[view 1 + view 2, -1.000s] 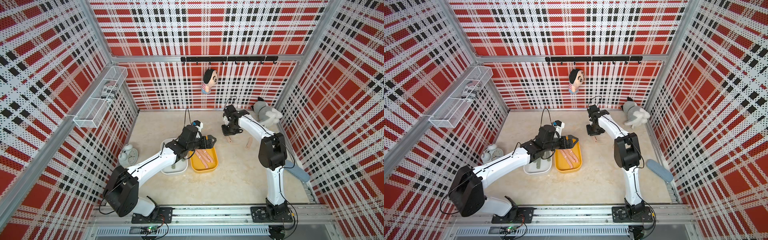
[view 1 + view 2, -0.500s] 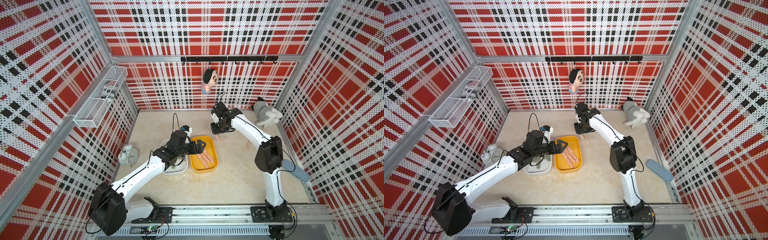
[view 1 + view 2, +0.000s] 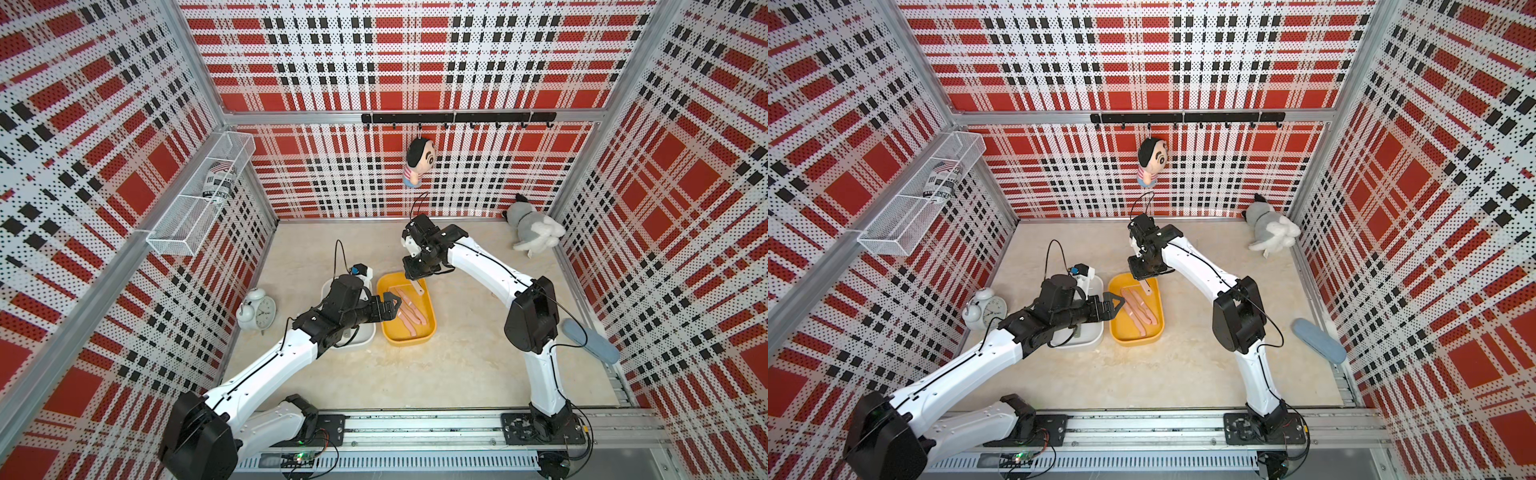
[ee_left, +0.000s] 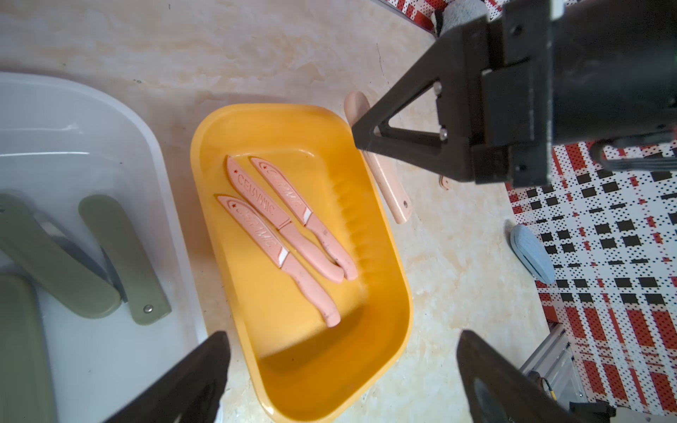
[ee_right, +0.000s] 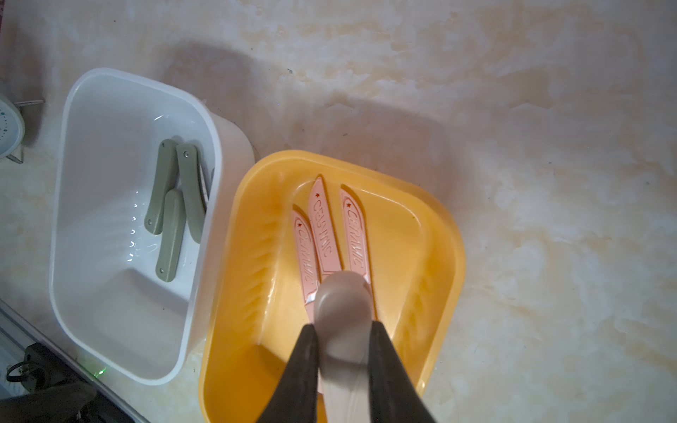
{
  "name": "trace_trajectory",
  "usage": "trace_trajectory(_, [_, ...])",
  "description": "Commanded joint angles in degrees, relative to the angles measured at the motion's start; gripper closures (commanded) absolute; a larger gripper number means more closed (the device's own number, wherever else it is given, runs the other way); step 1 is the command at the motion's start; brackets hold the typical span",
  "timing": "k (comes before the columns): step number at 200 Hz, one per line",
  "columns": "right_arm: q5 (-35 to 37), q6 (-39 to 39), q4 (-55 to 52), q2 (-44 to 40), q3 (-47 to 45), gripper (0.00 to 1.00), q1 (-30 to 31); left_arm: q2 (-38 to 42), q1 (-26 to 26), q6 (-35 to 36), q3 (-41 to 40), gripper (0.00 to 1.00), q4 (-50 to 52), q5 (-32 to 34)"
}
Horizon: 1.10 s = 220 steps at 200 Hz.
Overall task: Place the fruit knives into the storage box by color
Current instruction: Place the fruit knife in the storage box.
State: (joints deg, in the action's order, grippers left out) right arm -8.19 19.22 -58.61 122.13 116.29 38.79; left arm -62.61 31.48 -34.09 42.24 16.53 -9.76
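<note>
Right wrist view: right gripper [image 5: 343,324] pinches a pale pink knife [image 5: 342,300] across its width, jaws drawn in narrow on both of its edges. The knife hangs straight down from the jaws with its free end over the yellow box [image 5: 452,263]. Can't tell how far above the box floor it hangs.

Three pink knives [image 5: 324,234] lie side by side on that floor, and the held one hides their handle ends from this camera. Green knives [image 5: 170,234] sit in the white box [image 5: 60,205] just beside it. At least three are visible, overlapping.

Right arm pose, in both top views: the upper link rises from the front-right base to a high elbow. The forearm reaches back and inward, and the wrist is bent down so the gripper points at the table [image 3: 469,332] over the far end of the yellow box.

Left arm: long low reach from the front-left base, forearm crossing over the white box. The left gripper [image 3: 388,307] slants downward, aimed at the yellow box from its white-box side. Left wrist view shows its jaws spread wide with nothing between them.

Alarm clock [image 3: 258,309] stands just beside the white box, clear of both arms.
</note>
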Motion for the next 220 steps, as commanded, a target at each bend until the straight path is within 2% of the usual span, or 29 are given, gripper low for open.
trace_trajectory(1, [-1.0,1.1,1.4,-1.2,-0.5,0.77,1.6,1.7,-0.5,-0.8,-1.1,0.02,0.9,0.9])
trace_trajectory(87, [-1.4,2.4,4.8,-0.8,-4.8,0.77,3.3,4.1,-0.6,-2.5,-4.4,0.01,0.1,1.1])
trace_trajectory(220, [-1.0,2.7,6.1,0.2,-7.8,0.77,3.3,4.7,-0.6,-2.4,-5.0,0.02,0.2,1.2])
